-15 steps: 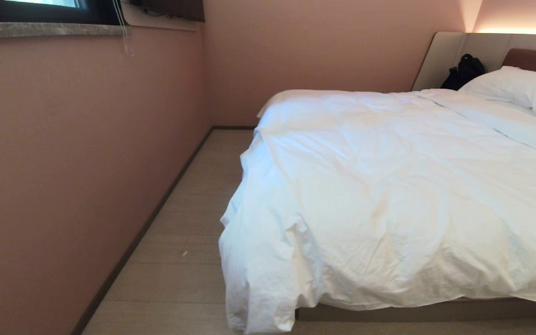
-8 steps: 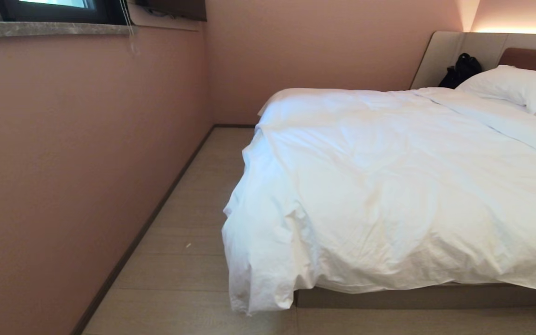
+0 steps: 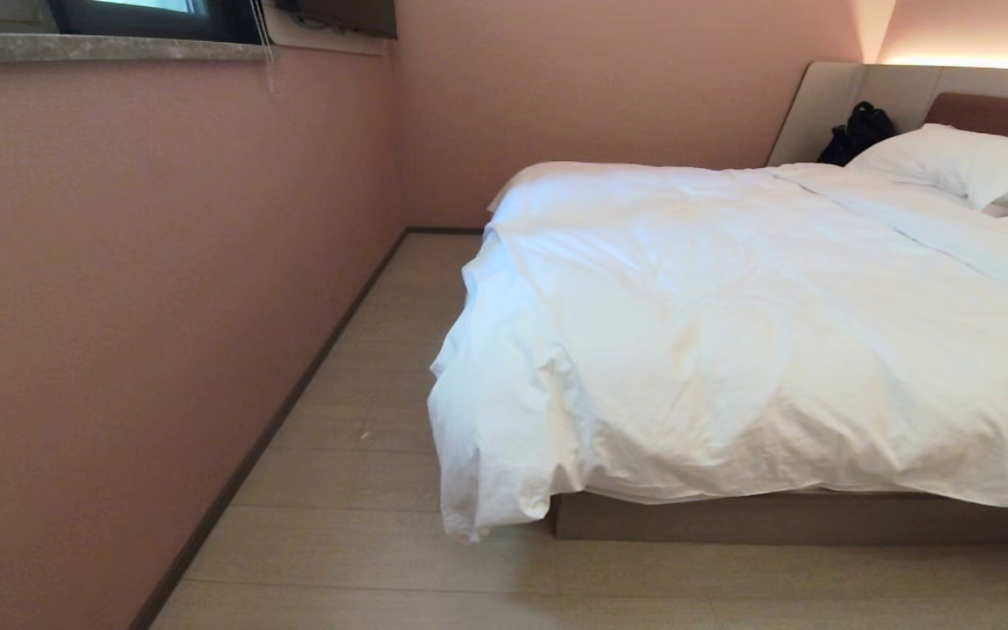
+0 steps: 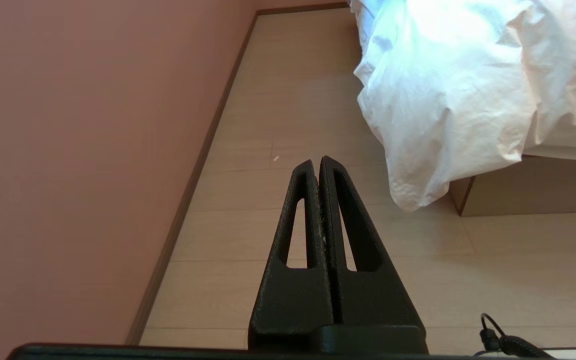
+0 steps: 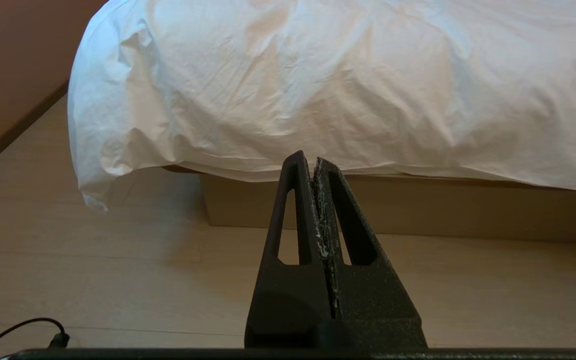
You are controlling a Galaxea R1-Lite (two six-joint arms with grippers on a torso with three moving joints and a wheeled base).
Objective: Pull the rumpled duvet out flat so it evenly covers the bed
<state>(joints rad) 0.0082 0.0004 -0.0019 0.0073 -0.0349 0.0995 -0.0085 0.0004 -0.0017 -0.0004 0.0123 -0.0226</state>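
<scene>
The white duvet [image 3: 731,332] lies wrinkled over the bed, whose taupe base [image 3: 775,518] shows along the near side. One duvet corner [image 3: 478,499] droops over the bed's foot corner almost to the floor; it also appears as the hanging duvet corner [image 4: 418,165] and the duvet edge [image 5: 318,100] in the wrist views. Neither arm shows in the head view. My left gripper [image 4: 317,161] is shut and empty over the floor, short of that corner. My right gripper [image 5: 309,157] is shut and empty, pointing at the bed base [image 5: 418,205] below the duvet's hem.
A pink wall [image 3: 145,289] with a dark skirting runs along the left, leaving a floor aisle [image 3: 364,420] beside the bed. White pillows [image 3: 959,162] and a black bag [image 3: 858,131] rest by the padded headboard [image 3: 898,92]. A window sill [image 3: 101,48] is upper left.
The whole head view has shifted: the bed sits higher and smaller, with more floor and base showing in front, so the camera has moved back. The duvet itself lies unchanged.
</scene>
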